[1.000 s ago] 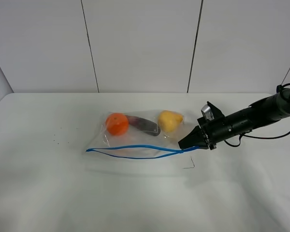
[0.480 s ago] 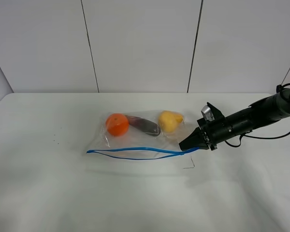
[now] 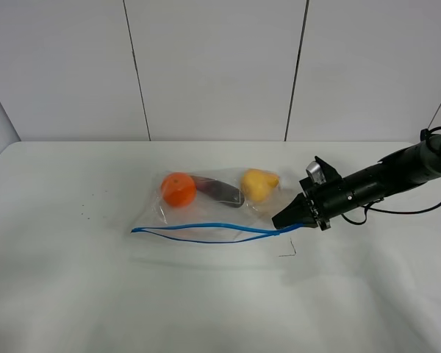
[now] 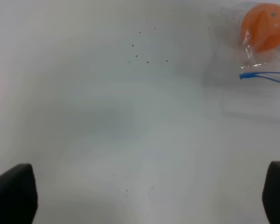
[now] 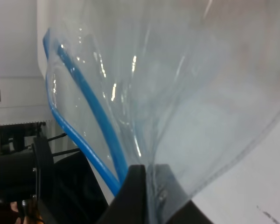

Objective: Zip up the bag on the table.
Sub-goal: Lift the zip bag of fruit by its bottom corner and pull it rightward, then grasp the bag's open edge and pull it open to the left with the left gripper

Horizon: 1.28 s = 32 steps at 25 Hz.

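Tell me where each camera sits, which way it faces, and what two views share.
Exterior high: up high, looking down on the table and the bag toward the wall; right arm and right gripper show.
Left wrist: above bare table, orange fruit at the frame's edge; open left gripper shows.
Right wrist: close on the bag's blue zipper strip, pinched by that gripper.
Shared: exterior and left wrist both see the orange fruit.

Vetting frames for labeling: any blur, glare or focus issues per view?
Exterior high: sharp and evenly lit, only soft shadows on the table under the bag and right gripper. Left wrist: soft overall, orange fruit fuzzy, left gripper shows only as dark blurred tips at the corners. Right wrist: too close, white glare streaks on the plastic, blue zipper strip slightly blurred.
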{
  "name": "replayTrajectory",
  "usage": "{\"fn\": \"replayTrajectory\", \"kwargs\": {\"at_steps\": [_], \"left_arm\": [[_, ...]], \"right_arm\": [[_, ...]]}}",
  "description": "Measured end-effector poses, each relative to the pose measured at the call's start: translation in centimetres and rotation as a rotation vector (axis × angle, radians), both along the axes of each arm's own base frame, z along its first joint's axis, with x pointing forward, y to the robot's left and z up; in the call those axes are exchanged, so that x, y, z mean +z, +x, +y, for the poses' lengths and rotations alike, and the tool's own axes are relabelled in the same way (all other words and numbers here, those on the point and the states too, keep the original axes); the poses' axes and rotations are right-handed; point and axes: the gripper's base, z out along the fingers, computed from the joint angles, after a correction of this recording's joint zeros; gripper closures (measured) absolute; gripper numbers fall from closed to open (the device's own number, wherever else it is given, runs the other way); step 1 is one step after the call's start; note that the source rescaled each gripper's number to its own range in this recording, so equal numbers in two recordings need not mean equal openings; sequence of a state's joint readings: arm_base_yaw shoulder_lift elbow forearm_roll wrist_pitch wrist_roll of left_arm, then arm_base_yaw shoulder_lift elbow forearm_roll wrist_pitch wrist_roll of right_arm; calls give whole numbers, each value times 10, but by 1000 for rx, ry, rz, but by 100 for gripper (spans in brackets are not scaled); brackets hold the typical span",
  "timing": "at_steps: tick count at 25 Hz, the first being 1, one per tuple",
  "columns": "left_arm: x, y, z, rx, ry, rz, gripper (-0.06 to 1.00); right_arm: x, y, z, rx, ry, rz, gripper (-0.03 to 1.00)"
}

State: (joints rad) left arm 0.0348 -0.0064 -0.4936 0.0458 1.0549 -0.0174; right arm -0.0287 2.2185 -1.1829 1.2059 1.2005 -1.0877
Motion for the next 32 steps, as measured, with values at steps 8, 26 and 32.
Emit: {"fn": "replayTrajectory", "kwargs": {"at_steps": [8, 26, 32], "left_arm": [[0, 0, 1, 7, 10, -1, -6], [26, 34, -4, -143, 87, 65, -6], [53, 83, 1, -197, 232, 72, -5]], "right_arm": [[48, 0, 0, -20, -11, -77, 97], [87, -6, -1, -22, -38, -137, 97], [87, -6, -1, -26, -39, -130, 97]]}}
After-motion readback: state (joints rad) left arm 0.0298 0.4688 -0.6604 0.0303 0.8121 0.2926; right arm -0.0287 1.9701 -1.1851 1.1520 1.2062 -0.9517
